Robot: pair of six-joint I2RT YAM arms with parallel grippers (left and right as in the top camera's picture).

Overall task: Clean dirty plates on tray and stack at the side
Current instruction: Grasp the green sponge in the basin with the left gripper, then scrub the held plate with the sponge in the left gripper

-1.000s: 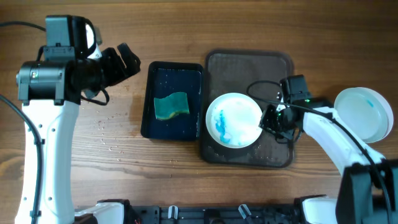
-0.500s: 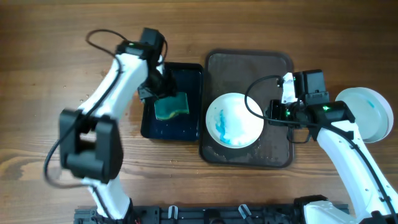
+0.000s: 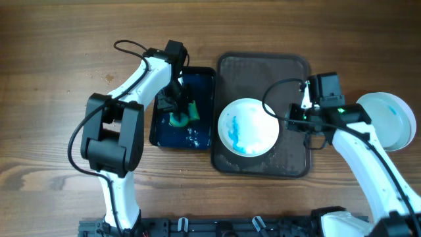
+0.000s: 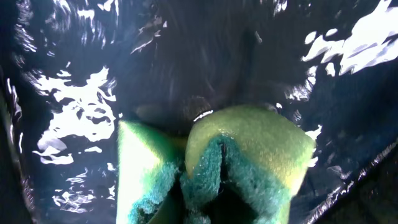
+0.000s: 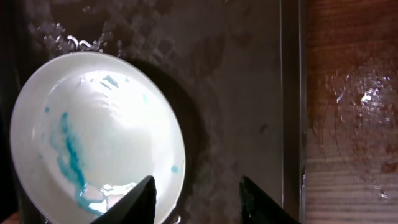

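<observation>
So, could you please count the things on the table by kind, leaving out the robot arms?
Trays: 2, the brown tray and the black tray
White plates: 2, the centre plate on the brown tray and the far-right plate on the wood
Sponges: 1, the green sponge
Total: 5

You have a wooden table (image 3: 39, 191) bearing a black tray (image 3: 197, 135) just beside a brown tray (image 3: 263, 69), and a white plate (image 3: 388, 122) apart from them.
</observation>
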